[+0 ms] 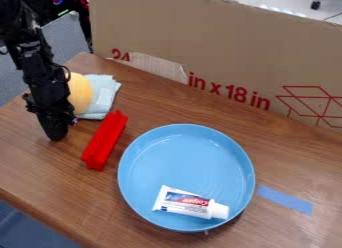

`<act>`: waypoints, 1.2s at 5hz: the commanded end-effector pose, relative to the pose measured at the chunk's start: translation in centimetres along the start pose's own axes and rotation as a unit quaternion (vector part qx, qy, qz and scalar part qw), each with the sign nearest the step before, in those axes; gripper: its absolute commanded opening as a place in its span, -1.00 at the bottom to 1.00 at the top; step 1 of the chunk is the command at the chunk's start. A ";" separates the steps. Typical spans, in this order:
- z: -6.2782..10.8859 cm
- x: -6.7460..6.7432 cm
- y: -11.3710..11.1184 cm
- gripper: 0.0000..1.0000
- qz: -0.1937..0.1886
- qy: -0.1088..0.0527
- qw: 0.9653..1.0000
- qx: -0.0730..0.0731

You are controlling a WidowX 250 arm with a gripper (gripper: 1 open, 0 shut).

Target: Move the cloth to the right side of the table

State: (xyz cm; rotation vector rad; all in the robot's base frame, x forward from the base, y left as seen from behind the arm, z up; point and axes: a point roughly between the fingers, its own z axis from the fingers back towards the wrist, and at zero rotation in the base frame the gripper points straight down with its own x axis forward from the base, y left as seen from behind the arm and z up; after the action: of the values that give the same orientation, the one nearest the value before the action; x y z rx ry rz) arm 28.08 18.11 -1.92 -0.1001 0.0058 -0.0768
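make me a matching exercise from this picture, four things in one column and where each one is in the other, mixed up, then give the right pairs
Things
1. toothpaste tube
2. red block
3. blue tape strip
4. cardboard box

Places
A. stuck flat on the tabletop, on the opposite side of the plate from the gripper
B. lying on the plate
C. along the back of the tabletop
D. between the gripper and the plate

Right pairs
1-B
2-D
3-A
4-C
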 end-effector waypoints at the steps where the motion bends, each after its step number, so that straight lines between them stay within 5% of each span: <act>1: -0.2 0.7 -0.8 -1.00 -0.006 -0.007 1.000 0.012; 3: -0.1 0.6 -1.6 -1.00 -0.004 -0.011 1.000 0.016; 4: 0.0 0.7 -1.9 1.00 -0.005 -0.010 1.000 0.012; 6: -0.9 1.0 -1.9 1.00 -0.005 -0.005 1.000 0.015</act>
State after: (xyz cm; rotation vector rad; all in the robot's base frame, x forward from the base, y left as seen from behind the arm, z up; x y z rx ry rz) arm 29.11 16.10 -2.47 -0.0712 -0.0064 -0.0802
